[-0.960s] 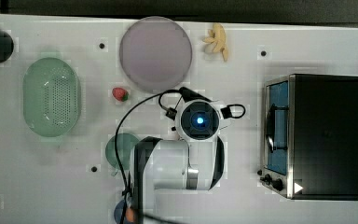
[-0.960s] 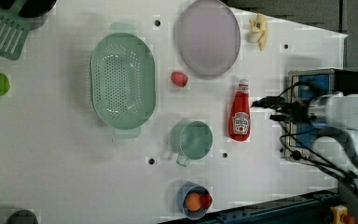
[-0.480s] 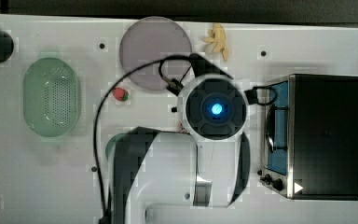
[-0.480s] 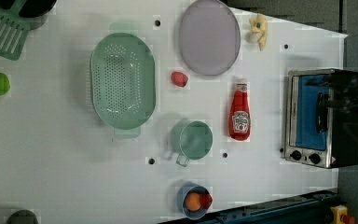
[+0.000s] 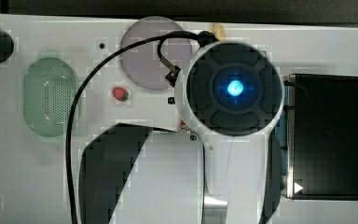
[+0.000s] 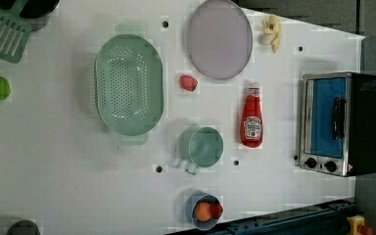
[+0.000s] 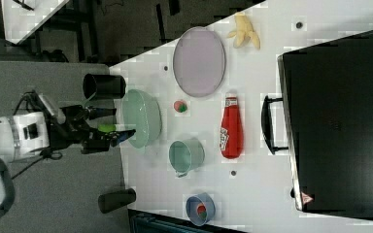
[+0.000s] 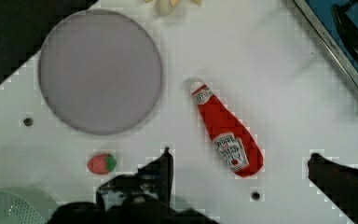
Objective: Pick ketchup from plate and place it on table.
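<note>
The ketchup lies flat on the white table, just beside the pale lilac plate, with its white cap towards the plate. The plate carries nothing. In the wrist view my gripper hangs open high above the ketchup, one dark finger on each side and both well clear of it. In the right view the gripper is open and holds nothing, and the ketchup lies below the plate. In the top view my arm's round end covers the table's middle next to the plate.
A toaster oven stands at the left view's right. A green perforated basket, a strawberry and a green cup sit near the ketchup. A blue bowl holds an orange ball, and a banana lies beyond the plate.
My arm has risen towards the top camera and now looms much larger there. It has drawn out of the left view's right side. The ketchup has not moved.
</note>
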Robot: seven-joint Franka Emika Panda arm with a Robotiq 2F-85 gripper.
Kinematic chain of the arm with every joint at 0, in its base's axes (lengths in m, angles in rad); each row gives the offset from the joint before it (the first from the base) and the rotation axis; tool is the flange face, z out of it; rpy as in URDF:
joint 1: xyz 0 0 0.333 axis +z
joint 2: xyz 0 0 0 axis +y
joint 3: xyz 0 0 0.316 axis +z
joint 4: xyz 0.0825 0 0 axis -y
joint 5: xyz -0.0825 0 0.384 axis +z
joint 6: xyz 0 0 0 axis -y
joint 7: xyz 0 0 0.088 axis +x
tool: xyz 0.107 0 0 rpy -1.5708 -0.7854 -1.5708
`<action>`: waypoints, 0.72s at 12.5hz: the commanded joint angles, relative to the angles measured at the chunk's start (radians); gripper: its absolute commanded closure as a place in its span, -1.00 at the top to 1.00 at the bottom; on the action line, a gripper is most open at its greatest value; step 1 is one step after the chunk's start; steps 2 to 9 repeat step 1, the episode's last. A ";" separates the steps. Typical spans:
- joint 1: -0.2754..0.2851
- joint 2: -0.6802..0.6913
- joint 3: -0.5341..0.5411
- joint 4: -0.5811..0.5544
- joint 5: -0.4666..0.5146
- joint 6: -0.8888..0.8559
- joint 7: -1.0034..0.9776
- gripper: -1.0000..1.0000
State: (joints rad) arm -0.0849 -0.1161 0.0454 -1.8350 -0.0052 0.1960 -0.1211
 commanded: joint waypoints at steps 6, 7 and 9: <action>-0.005 0.018 -0.002 0.062 0.001 -0.132 0.058 1.00; -0.005 0.018 -0.002 0.062 0.001 -0.132 0.058 1.00; -0.005 0.018 -0.002 0.062 0.001 -0.132 0.058 1.00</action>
